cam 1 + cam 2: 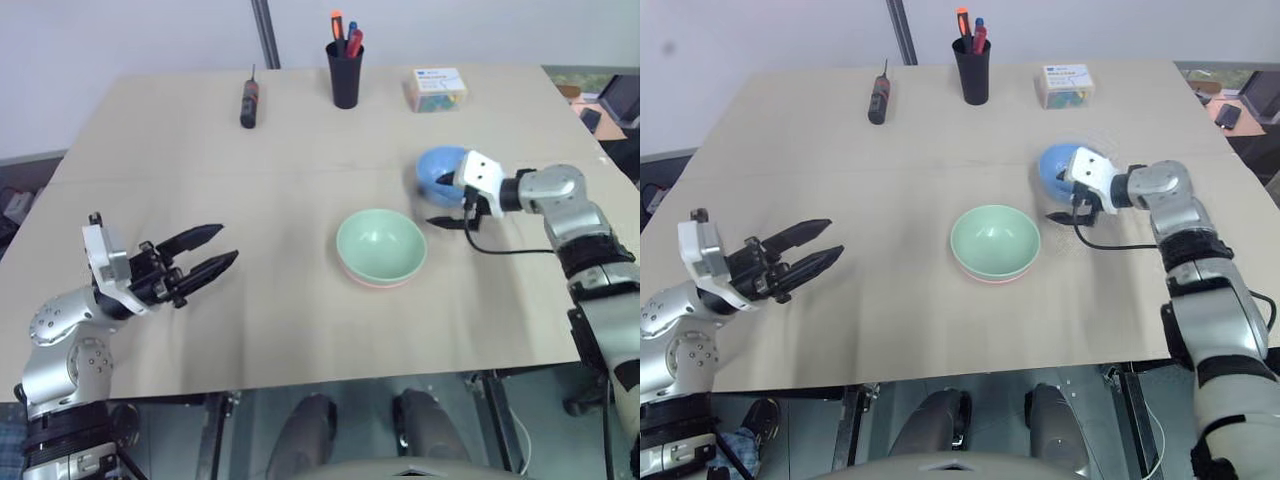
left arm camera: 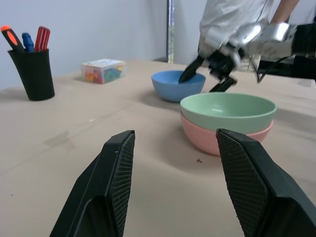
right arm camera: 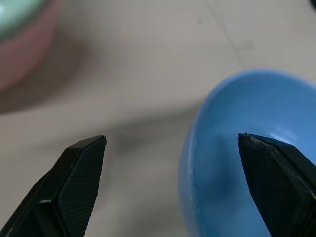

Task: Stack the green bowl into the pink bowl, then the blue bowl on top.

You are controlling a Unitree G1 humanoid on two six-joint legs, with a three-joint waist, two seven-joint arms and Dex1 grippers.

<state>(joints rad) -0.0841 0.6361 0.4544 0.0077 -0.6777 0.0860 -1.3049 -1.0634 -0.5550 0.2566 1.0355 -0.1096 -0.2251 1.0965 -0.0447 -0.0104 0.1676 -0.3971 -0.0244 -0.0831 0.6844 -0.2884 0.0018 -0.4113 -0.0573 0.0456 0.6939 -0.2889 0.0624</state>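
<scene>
At frame centre the green bowl (image 1: 381, 245) sits nested in the pink bowl (image 2: 217, 139). Right of it, the right gripper (image 3: 173, 182) straddles the blue bowl (image 3: 247, 148) rim, fingers spread. At lower left, the left gripper (image 1: 205, 252) is spread, empty.

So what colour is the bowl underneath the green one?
Salmon pink, best seen in the left wrist view.

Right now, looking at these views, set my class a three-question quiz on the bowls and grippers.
1. True or false: the green bowl already sits in the pink bowl.
2. Which bowl does the right gripper straddle at the rim? A pink, B blue, C green.
3. Fill in: the left gripper is open and holds ____.

Key: 1 true. 2 B, the blue bowl; one finger is over its inside, one outside. 3 nothing.
</scene>
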